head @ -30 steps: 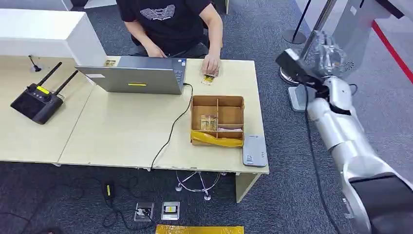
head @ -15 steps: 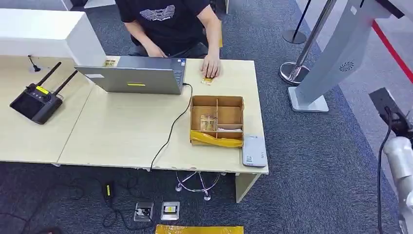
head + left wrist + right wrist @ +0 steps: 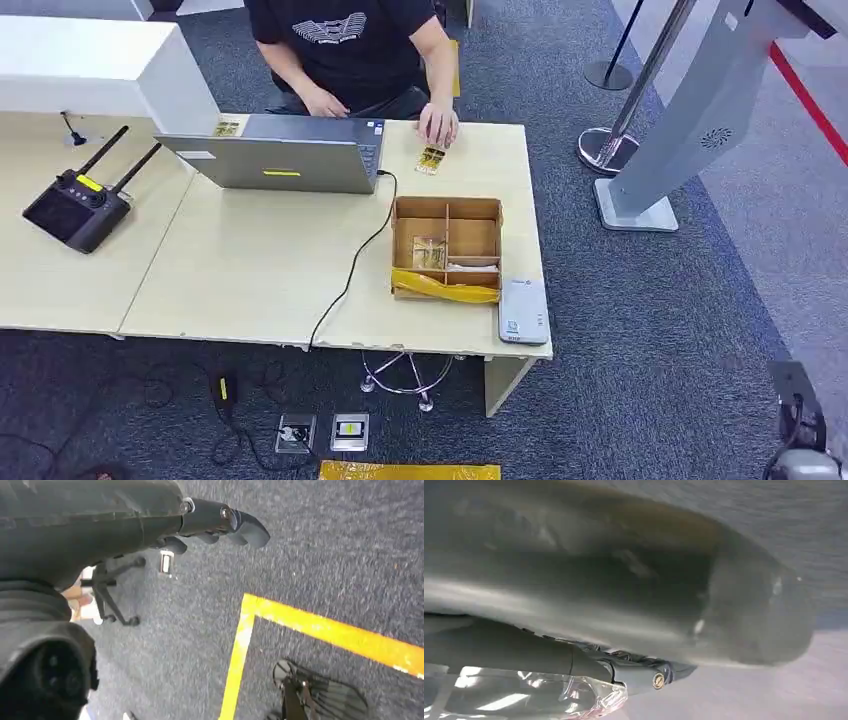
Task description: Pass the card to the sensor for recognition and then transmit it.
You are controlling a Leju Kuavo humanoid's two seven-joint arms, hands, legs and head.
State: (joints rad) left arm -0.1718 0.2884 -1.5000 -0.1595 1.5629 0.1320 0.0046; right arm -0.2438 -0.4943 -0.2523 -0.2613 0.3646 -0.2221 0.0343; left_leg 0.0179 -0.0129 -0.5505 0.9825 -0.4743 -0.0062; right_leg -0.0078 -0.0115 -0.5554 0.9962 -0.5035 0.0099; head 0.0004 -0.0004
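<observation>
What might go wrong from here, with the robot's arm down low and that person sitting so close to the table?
1. The grey reader lies right at the table's front corner; a clumsy reach might knock it off.
2. The person's hand is beside a card just behind the cardboard box; an arm swinging in might strike it.
3. Clear plastic lies against the right hand; I cannot tell if it is gripped, so it may slip.

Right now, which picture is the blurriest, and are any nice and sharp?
The right wrist view is blurriest: the hand smears into grey streaks, with a shiny clear wrapper under its fingers. The left wrist view is sharper on the yellow line and carpet, soft on the near hand. The head view is sharp and evenly lit across the desk.
</observation>
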